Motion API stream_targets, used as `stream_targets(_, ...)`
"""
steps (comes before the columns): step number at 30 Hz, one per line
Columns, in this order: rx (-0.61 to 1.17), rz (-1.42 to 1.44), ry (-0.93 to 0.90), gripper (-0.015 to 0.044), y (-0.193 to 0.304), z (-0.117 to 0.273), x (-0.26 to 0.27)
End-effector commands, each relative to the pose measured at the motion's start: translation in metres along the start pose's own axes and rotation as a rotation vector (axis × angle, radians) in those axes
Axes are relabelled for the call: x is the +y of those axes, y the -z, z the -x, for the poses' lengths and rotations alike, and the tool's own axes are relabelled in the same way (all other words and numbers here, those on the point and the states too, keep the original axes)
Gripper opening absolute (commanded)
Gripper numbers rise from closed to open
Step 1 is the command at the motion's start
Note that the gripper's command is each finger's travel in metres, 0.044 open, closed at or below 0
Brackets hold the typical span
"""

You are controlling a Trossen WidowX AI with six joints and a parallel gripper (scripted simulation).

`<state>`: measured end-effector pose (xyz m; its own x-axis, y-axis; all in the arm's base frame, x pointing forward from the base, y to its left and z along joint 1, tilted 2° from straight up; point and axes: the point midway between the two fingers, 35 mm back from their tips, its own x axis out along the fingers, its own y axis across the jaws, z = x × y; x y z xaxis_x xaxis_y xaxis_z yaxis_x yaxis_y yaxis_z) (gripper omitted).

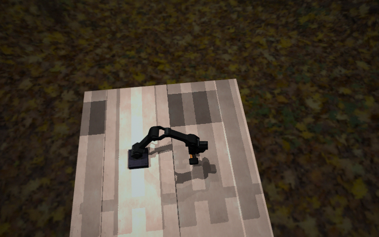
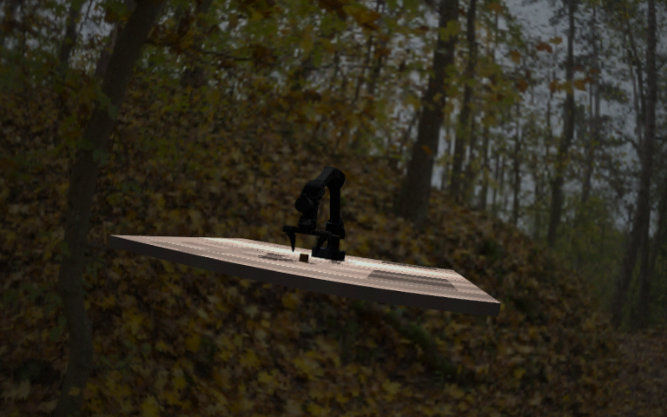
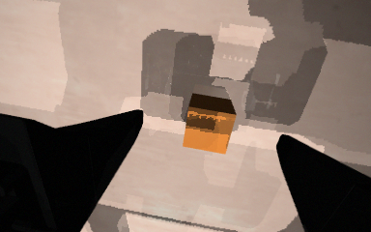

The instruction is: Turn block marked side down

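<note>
A small orange block (image 1: 191, 157) (image 2: 304, 258) (image 3: 208, 137) sits on the table (image 1: 92, 167) (image 2: 161, 244). In the wrist view it shows a bright orange face, partly shaded, and a dark brown face toward the top of the picture. I cannot tell which side is marked. My gripper (image 2: 307, 249) (image 3: 210, 129) is open and empty, pointing down above the block. In the wrist view the block lies between the two black fingertips, touching neither. In the top view the gripper hides part of the block.
The arm's dark base plate (image 1: 138, 163) stands on the table, left of the block in the top view. Shadows of the arm fall around the block. The table's right edge lies beyond the gripper in the top view.
</note>
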<state>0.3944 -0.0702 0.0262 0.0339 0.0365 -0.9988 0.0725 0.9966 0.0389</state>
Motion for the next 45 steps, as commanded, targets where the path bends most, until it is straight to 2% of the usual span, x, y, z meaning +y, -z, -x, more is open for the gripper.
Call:
stream_targets(1,0.011,-0.003,0.002,0.044,0.003,-0.011,0.0)
stream_targets(7,0.011,-0.003,0.002,0.044,0.003,-0.018,0.0)
stream_targets(19,0.011,-0.003,0.002,0.0125,0.003,-0.018,0.0)
stream_targets(34,0.011,-0.003,0.002,0.0025,0.003,-0.018,0.0)
stream_targets(35,0.011,-0.003,0.002,0.0,0.003,-0.017,0.0)
stream_targets(40,0.011,-0.003,0.002,0.0,0.003,0.011,0.0)
stream_targets(45,0.011,-0.003,0.002,0.0,0.003,0.012,0.0)
